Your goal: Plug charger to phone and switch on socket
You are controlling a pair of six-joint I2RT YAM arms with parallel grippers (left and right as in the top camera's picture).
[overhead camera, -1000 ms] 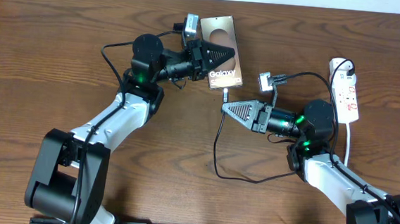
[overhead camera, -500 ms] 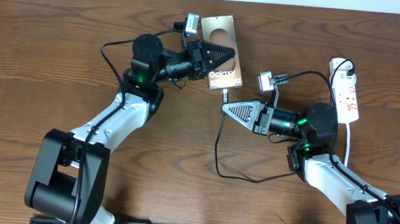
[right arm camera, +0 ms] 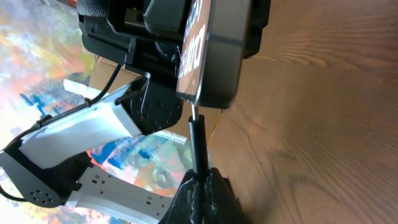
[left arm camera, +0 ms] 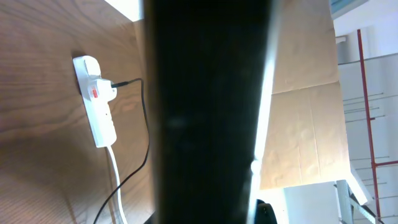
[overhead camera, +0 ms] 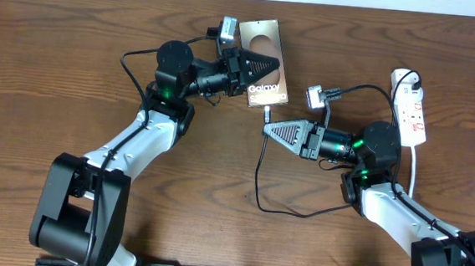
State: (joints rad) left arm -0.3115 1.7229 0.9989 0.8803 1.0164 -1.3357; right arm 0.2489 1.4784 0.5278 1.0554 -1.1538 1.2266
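The phone [overhead camera: 259, 36] is clamped in the left pincer [overhead camera: 271, 66], near the far edge of the tabletop [overhead camera: 75, 55]. The charger [overhead camera: 257, 172] has its connector tip [right arm camera: 196, 134] at the phone's lower edge (whether it is seated cannot be told), pinched tight by the right pincer [overhead camera: 266, 128]. The socket [overhead camera: 413, 107] lies well apart, at the right.

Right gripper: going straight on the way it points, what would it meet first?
Probably the left arm, passing beside the phone without touching it; heights are unclear from overhead.

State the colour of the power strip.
The power strip is white with a small red mark, seen best in the left wrist view.
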